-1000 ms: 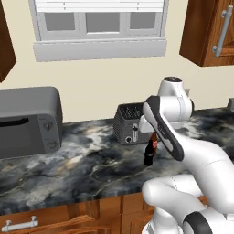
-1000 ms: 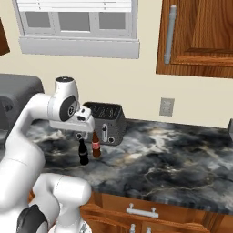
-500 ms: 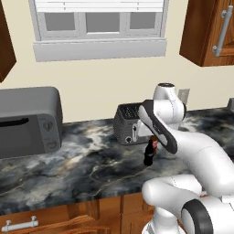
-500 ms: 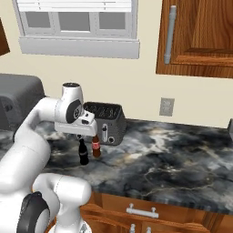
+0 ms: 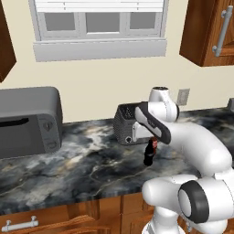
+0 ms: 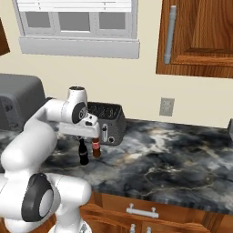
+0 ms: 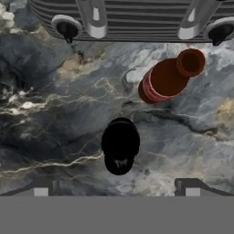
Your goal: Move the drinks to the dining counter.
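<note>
Fingers (image 7: pixel 40 185) of the gripper (image 7: pixel 115 185) stand spread wide apart and hold nothing; in the hand view their two tips rise at the bottom, to either side of a black bottle-shaped object (image 7: pixel 119 146) seen from above. Beyond it and off toward the right-hand tip stands the small brown bottle (image 7: pixel 165 78) with its red label, upright on the marbled wall counter (image 7: pixel 55 114), just in front of the ribbed grey toaster (image 7: pixel 137 18). A strip of bare stone separates the two, so they are close but not touching. In the right base view the gripper (image 6: pixel 88 139) points down from the white arm directly over the pair, with the black object (image 6: pixel 83 153) on the left and the brown bottle (image 6: pixel 96 148) on the right, before the toaster (image 6: pixel 110 121). In the left base view the brown bottle (image 5: pixel 154 144) is partly hidden behind the arm, beside the black object (image 5: pixel 148 156) and next to the toaster (image 5: pixel 124 124). A grey microwave (image 5: pixel 27 121) sits well apart at the left end of the counter (image 5: pixel 68 160), below a window (image 5: pixel 98 23). A wooden wall cabinet (image 6: pixel 200 36) hangs at the right, above a wall outlet (image 6: pixel 166 106).
</note>
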